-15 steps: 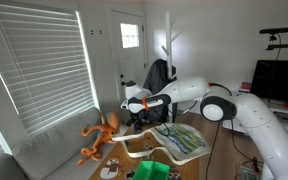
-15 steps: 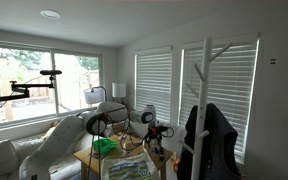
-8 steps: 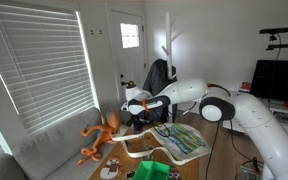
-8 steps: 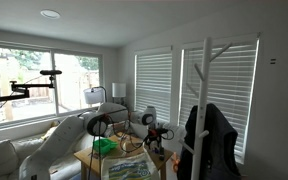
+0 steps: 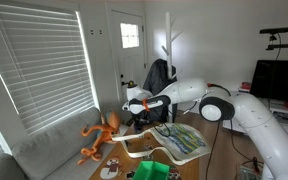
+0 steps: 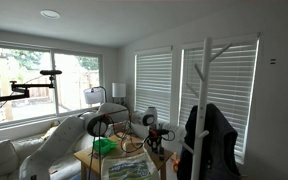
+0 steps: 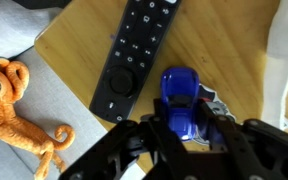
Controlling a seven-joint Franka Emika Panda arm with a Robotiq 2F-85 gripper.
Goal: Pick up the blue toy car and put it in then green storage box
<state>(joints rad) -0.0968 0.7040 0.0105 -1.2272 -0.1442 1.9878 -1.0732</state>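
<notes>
In the wrist view the blue toy car (image 7: 181,98) sits on the wooden table (image 7: 234,50), on a small sticker-like patch. My gripper (image 7: 184,128) is shut on the car, with one black finger (image 7: 156,128) against each of its sides. In both exterior views the gripper (image 5: 135,107) (image 6: 156,131) is low over the table's far end, and the car is too small to make out there. The green storage box (image 5: 150,171) (image 6: 104,146) stands at the other end of the table, apart from the gripper.
A black remote control (image 7: 139,50) lies just left of the car. An orange tentacled toy (image 7: 9,100) (image 5: 99,135) rests on the grey sofa beside the table. A leaf-patterned tote bag (image 5: 180,140) lies mid-table, and white fabric (image 7: 286,60) sits at the right.
The arm has dipped slightly in both exterior views. No object has visibly shifted.
</notes>
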